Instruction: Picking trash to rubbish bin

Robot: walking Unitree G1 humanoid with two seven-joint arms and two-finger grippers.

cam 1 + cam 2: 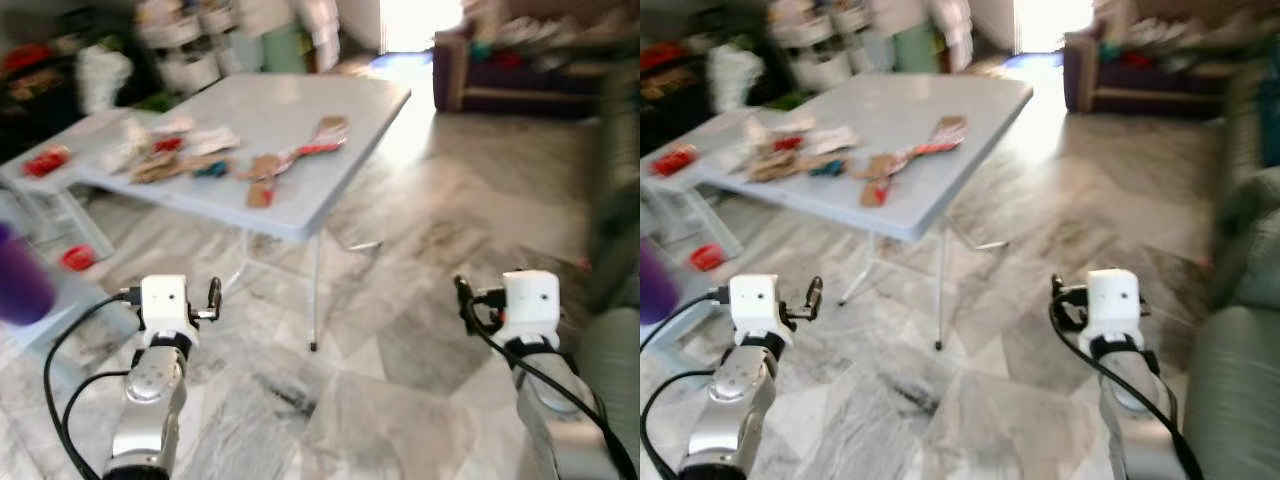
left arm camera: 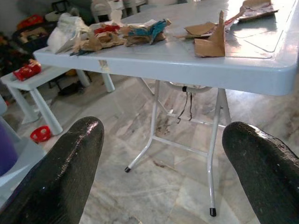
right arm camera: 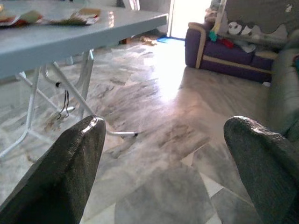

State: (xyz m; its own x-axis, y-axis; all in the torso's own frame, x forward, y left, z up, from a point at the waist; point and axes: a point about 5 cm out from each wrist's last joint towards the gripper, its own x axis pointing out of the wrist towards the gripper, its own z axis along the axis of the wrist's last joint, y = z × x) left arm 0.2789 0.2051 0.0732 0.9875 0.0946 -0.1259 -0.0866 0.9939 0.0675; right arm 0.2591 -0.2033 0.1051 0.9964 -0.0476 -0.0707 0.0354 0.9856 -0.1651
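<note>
The robot stands short of the grey counter [image 1: 300, 130], so the step in hand looks like the approach; nothing is grasped yet. The trash [image 1: 190, 152], a scatter of torn cardboard and wrappers, lies on the counter top at about 11 o'clock from the head camera, well apart from both arms. The left end effector [image 2: 163, 182] is spread and empty, pointing at the counter's legs; the right end effector [image 3: 163, 177] is likewise spread and empty, over the marble floor [image 1: 400, 330]. Next, I judge, it must close in and raise an arm above the counter edge.
</note>
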